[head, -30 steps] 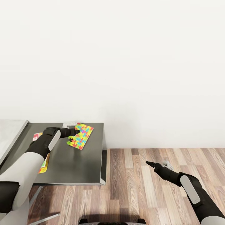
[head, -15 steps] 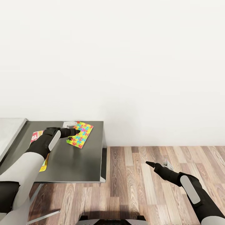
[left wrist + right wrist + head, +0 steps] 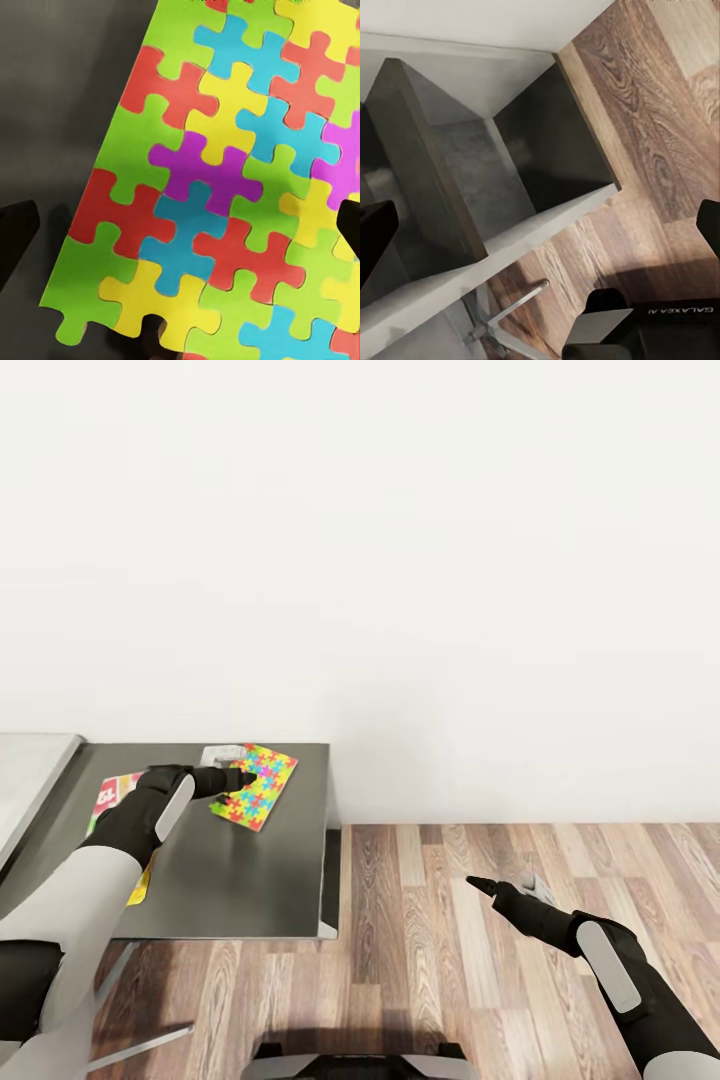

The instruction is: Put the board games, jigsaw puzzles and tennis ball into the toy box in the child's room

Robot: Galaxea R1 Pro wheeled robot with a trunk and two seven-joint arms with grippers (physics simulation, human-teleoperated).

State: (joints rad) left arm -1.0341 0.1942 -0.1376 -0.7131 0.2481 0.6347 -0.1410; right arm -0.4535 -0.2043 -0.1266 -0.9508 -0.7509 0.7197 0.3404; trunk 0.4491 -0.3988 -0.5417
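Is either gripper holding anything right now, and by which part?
Nothing is held. The left gripper hovers with jaws open over the jigsaw puzzle on the table; the right gripper is open over the floor.

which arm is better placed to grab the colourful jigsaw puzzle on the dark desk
Left. The left gripper hangs right over the jigsaw puzzle on the table, its fingers spread either side of the lid. The right gripper hangs over the wood floor, away from the table.
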